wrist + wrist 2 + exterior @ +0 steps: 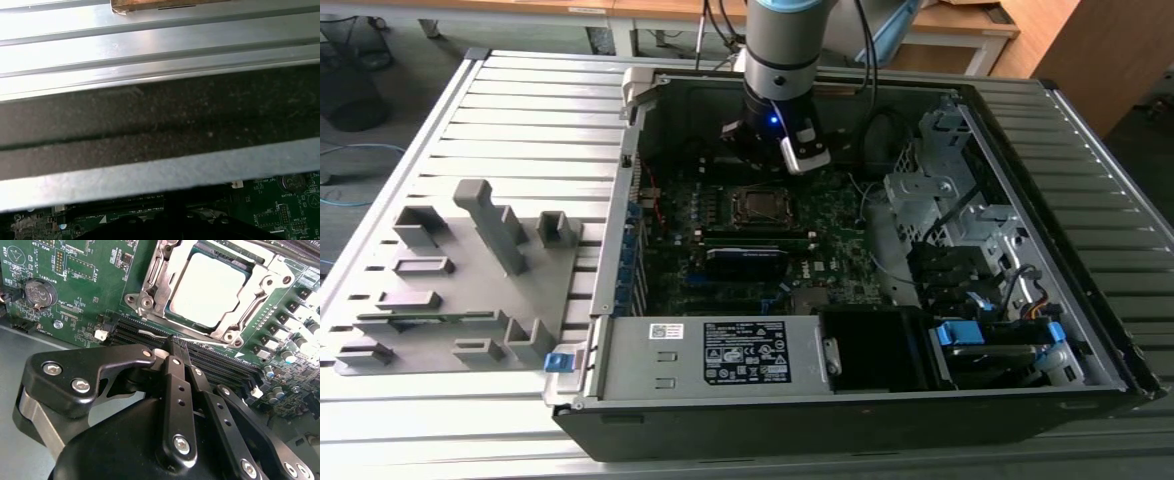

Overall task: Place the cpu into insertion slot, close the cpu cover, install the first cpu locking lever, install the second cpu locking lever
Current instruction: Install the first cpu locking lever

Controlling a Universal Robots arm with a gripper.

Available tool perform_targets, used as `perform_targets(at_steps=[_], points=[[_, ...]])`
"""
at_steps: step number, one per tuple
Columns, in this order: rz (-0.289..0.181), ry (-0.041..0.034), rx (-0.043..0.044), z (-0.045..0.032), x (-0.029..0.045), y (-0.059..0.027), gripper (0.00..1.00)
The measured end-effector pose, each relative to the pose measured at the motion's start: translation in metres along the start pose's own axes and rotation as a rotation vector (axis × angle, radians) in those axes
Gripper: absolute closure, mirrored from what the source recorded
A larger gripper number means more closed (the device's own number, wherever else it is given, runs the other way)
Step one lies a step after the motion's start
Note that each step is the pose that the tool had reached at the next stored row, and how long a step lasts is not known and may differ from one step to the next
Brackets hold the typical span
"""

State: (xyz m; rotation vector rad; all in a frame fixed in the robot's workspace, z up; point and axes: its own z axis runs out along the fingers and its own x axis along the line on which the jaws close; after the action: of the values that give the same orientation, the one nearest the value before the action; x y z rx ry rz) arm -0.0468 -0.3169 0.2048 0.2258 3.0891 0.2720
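Observation:
The cpu (207,287) lies flat in the insertion slot (754,205) on the green motherboard, its silver-grey top facing up. The cpu cover (252,302), a silvery frame, is down around it. A thin metal lever (150,333) runs along the socket's edge beside the black memory slots. My gripper (177,342) is shut, its two black fingers (172,370) pressed together with the tips just over that lever's end. In the exterior view the gripper (767,165) hangs inside the open case, just behind the socket.
The case's side wall (160,125) stands close to the wrist. A power supply (707,355) fills the case's front, and drive cages (947,200) sit on the exterior view's right. A grey parts fixture (454,270) rests on the slatted table at the exterior view's left. A coin battery (39,292) sits on the board.

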Motion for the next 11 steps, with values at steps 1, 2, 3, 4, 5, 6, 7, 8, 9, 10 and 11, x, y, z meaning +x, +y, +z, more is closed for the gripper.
perform_targets(at_steps=[1, 2, 3, 4, 5, 6, 7, 8, 9, 10, 11], points=[[0.0, 0.0, 0.0, 0.0004, 0.0, -0.0001, 0.9], [0.0, -0.0001, -0.0001, 0.0008, 0.0, -0.0001, 0.9], [0.0, 0.0, -0.0001, 0.0012, 0.0, -0.0002, 0.9], [0.0, 0.0, -0.0001, 0.0017, 0.0, -0.0003, 0.9], [0.0, 0.0, 0.0, 0.0021, 0.0, -0.0004, 0.9], [0.0, 0.0, 0.0, 0.0025, 0.0, -0.0004, 0.9], [0.0, 0.0, 0.0001, 0.0028, 0.0001, -0.0005, 0.9], [0.0, 0.0, 0.0001, 0.0031, 0.0001, -0.0006, 0.9], [0.0, 0.0001, 0.0002, 0.0032, 0.0001, -0.0006, 0.9], [0.0, 0.0001, 0.0002, 0.0034, 0.0001, -0.0006, 0.9], [0.0, 0.0, -0.0001, 0.0036, 0.0001, -0.0006, 0.9]])
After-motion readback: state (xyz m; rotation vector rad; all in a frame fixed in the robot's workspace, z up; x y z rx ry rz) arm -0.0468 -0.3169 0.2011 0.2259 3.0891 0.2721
